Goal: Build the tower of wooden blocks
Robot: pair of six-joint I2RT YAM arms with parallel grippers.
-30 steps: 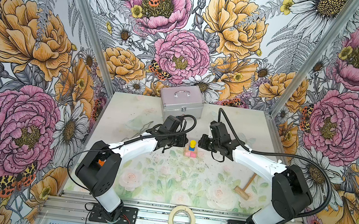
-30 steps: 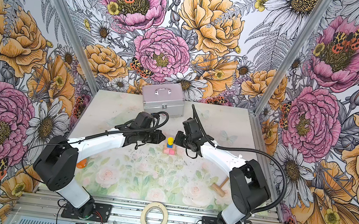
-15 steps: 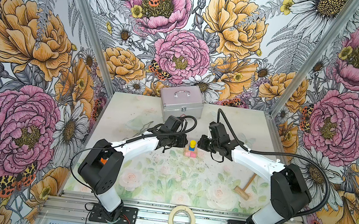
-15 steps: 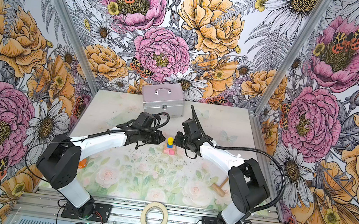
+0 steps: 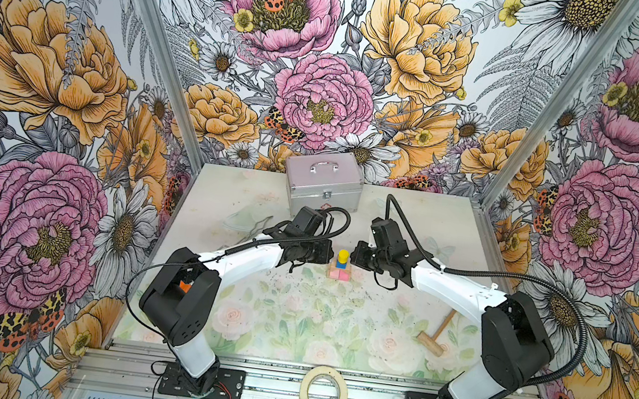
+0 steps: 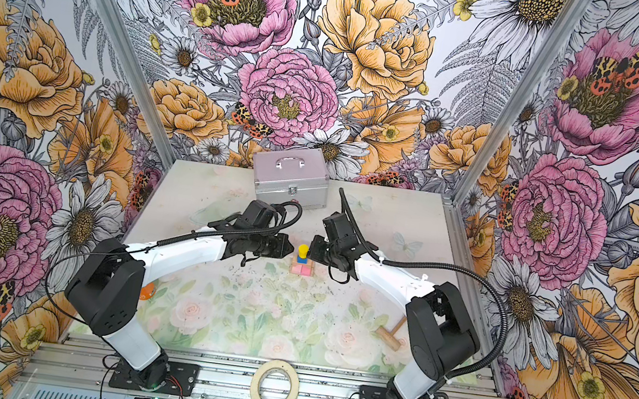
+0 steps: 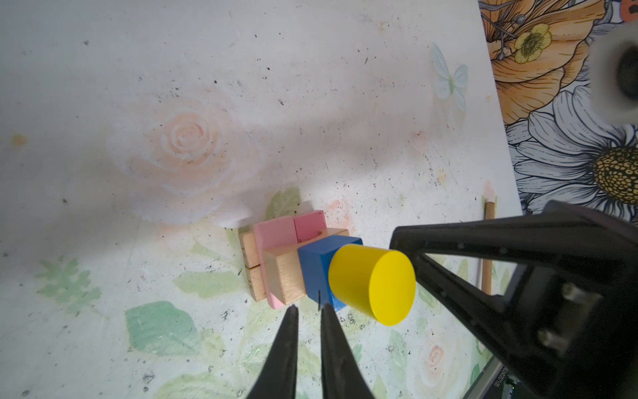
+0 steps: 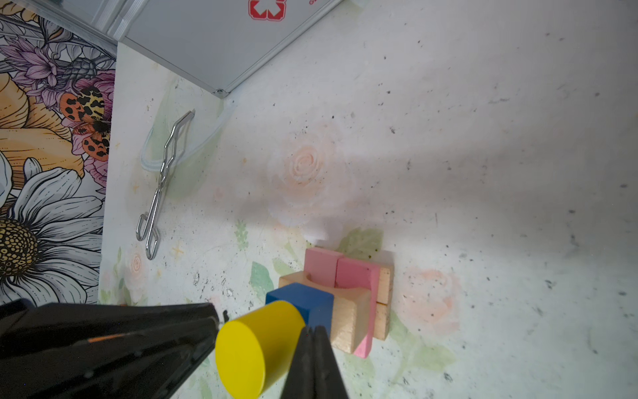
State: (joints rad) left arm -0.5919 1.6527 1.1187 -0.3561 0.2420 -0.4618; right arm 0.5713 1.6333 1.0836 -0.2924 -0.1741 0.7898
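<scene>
- I have the wood block tower standing near the middle of the surface, and it shows in both top views.
- From the base up it has two tan bricks side by side and two pink bricks laid across them. On those sit a third tan brick, a blue block and a yellow cylinder upright on top.
- My left gripper hangs just beside the tower on its left, with its tips close to the blue block. Its fingers stand a narrow slit apart with nothing between them.
- My right gripper sits just beside the tower on the opposite side. Its fingers are pressed together and empty, and they also point at the blue block.
- The tower stands between the two tips. I cannot tell whether either tip touches it.
- The metal case sits at the middle of the back edge, well apart from the tower.
- The mallet lies near the right front corner.
- The tongs lie toward the left edge, near the case.
</scene>
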